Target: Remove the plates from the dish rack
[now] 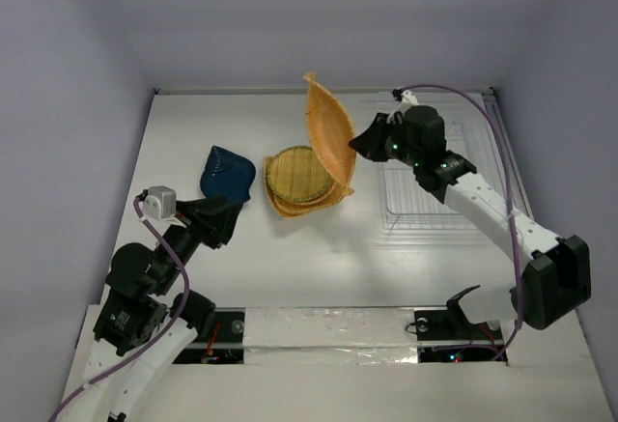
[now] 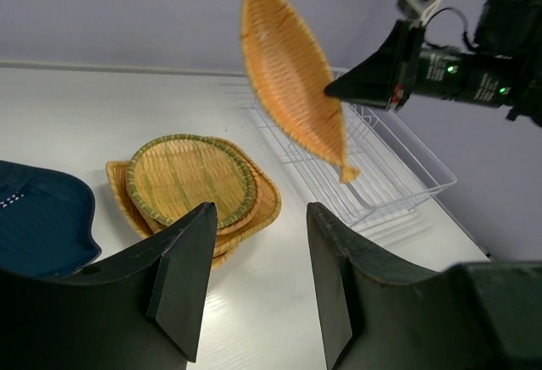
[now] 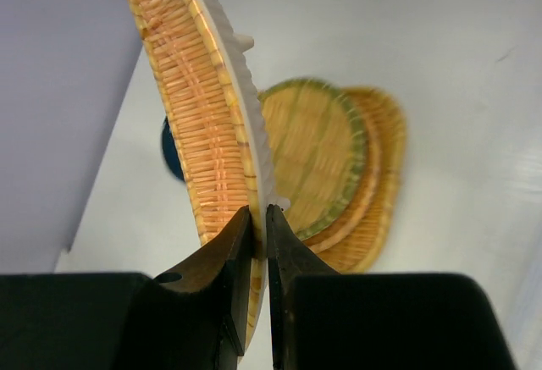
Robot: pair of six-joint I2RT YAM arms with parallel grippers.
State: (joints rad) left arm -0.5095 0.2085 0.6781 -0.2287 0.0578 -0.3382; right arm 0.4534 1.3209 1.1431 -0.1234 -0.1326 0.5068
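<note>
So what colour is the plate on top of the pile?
The top plate is yellow-green with a darker green rim; clearest in the left wrist view.

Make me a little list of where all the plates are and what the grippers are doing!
Leaf-shaped plate: in the air, on edge, pinched by right gripper
Yellow-green plate: on top of the orange stack
Dark blue plate: on table, left of stack
Dish rack: no plates seen inside
Left gripper: open, holding nothing
</note>
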